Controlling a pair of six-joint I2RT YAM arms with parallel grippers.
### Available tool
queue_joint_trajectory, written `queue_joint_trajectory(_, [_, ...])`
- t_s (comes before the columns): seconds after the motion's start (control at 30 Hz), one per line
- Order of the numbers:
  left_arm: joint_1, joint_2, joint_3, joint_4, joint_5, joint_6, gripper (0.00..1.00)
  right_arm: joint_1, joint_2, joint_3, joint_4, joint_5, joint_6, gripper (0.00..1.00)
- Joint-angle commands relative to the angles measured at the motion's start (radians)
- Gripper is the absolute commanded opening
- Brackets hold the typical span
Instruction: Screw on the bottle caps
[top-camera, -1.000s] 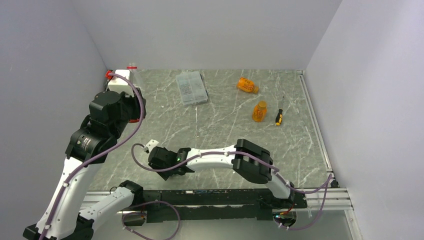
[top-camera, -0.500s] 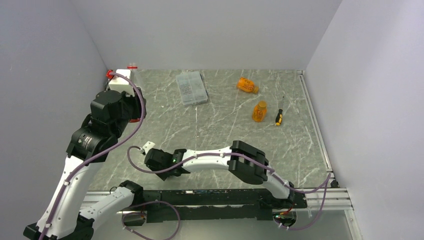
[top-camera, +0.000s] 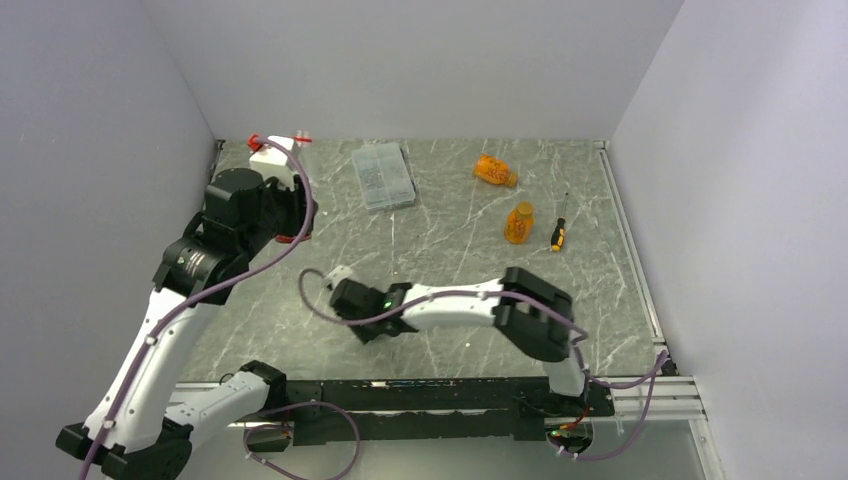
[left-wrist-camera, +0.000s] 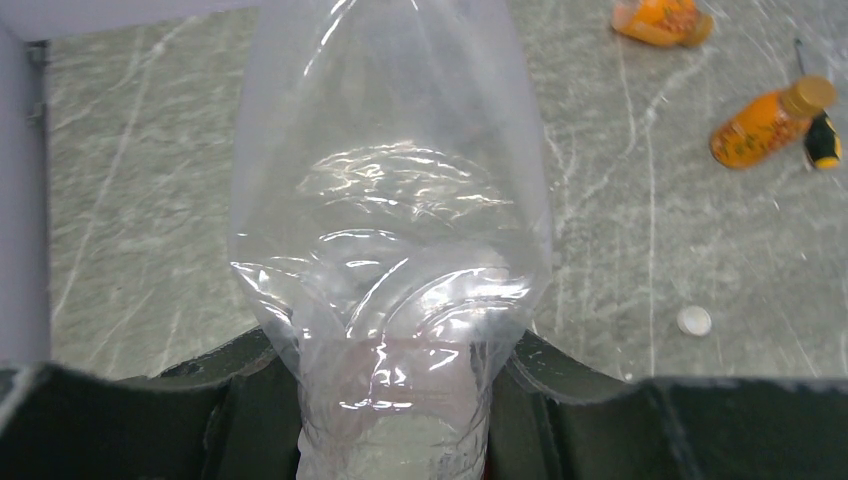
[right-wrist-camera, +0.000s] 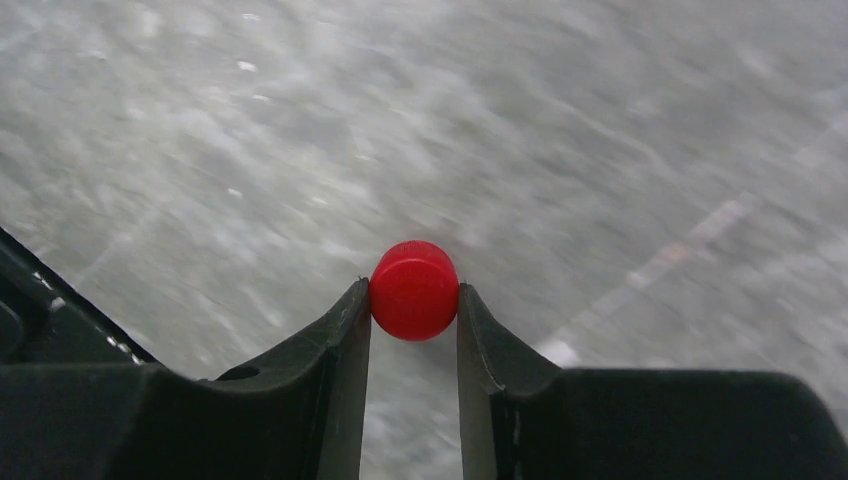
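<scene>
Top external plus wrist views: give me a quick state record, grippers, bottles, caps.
left gripper: shut on clear bottle
right gripper: shut on red cap
lying orange bottle: far right of table
upright orange bottle: nearer, beside screwdriver
whitish cap: loose on table
compartment box: far centre, flat on table
</scene>
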Motion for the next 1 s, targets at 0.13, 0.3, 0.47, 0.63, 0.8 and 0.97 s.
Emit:
queue_joint_trajectory(0.13, [-0.002, 0.07, -0.076, 0.114, 0.312, 0.058, 0.36, -0.232, -0.45, -0.299, 0.078, -0.112, 0.09, 0.14])
queue_joint_trajectory(0.3, [-0.002, 0.093, -0.114, 0.17, 0.562, 0.138, 0.34, -0.381, -0.657, -0.366, 0.032, -0.221, 0.074, 0.15])
queue_joint_trajectory(0.47, [-0.003, 0.098, -0.194, 0.24, 0.871, 0.266, 0.35, -0.545, -0.844, -0.355, 0.0, -0.445, 0.051, 0.16])
queue_joint_trajectory(0.63, [-0.021, 0.091, -0.249, 0.247, 0.976, 0.336, 0.35, -0.716, -0.966, -0.31, -0.002, -0.704, 0.052, 0.17])
queue_joint_trajectory(0.8, [-0.116, 0.047, -0.305, 0.285, 1.013, 0.383, 0.35, -0.844, -1.013, -0.324, 0.138, -1.01, 0.116, 0.17])
queue_joint_trajectory(0.97, [-0.184, 0.046, -0.324, 0.285, 1.001, 0.411, 0.34, -0.863, -1.019, -0.37, 0.363, -1.18, 0.26, 0.17])
